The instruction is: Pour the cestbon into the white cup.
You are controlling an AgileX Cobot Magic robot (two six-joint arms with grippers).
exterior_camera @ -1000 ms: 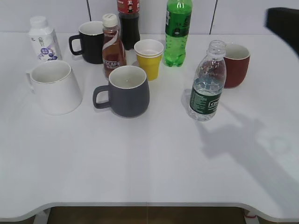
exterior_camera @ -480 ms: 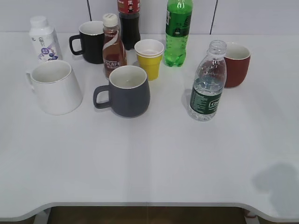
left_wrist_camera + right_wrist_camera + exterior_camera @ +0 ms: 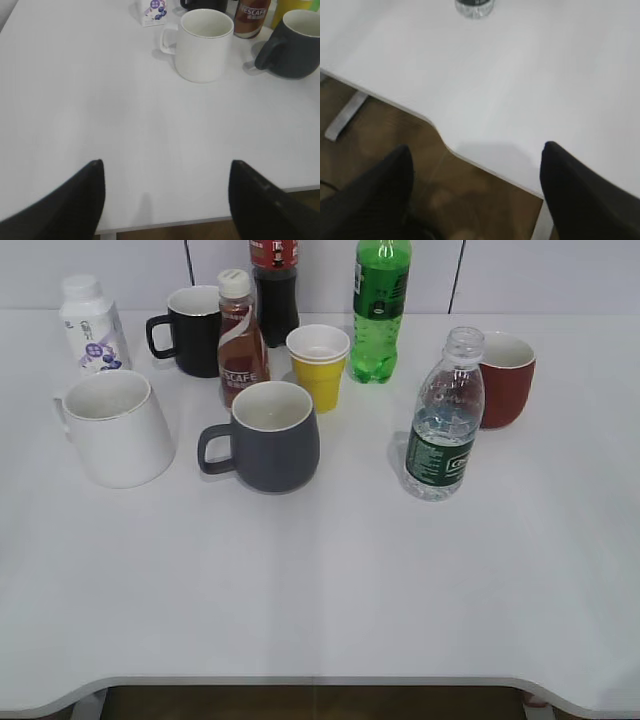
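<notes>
We see the white table [image 3: 330,580] bearing everything. Taking the grey mug [image 3: 270,435] as landmark: the white cup [image 3: 117,427] stands upright to its left, the cestbon [image 3: 443,420] upright well to its right. Left gripper [image 3: 167,192] and right gripper [image 3: 475,185] hang wide apart, holding nothing.

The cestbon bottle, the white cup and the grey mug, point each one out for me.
cestbon [image 3: 440,458], exterior view, on its dark green label.
white cup [image 3: 120,445], exterior view, on its front wall below the rim.
grey mug [image 3: 275,445], exterior view, on its body, right of the handle.
</notes>
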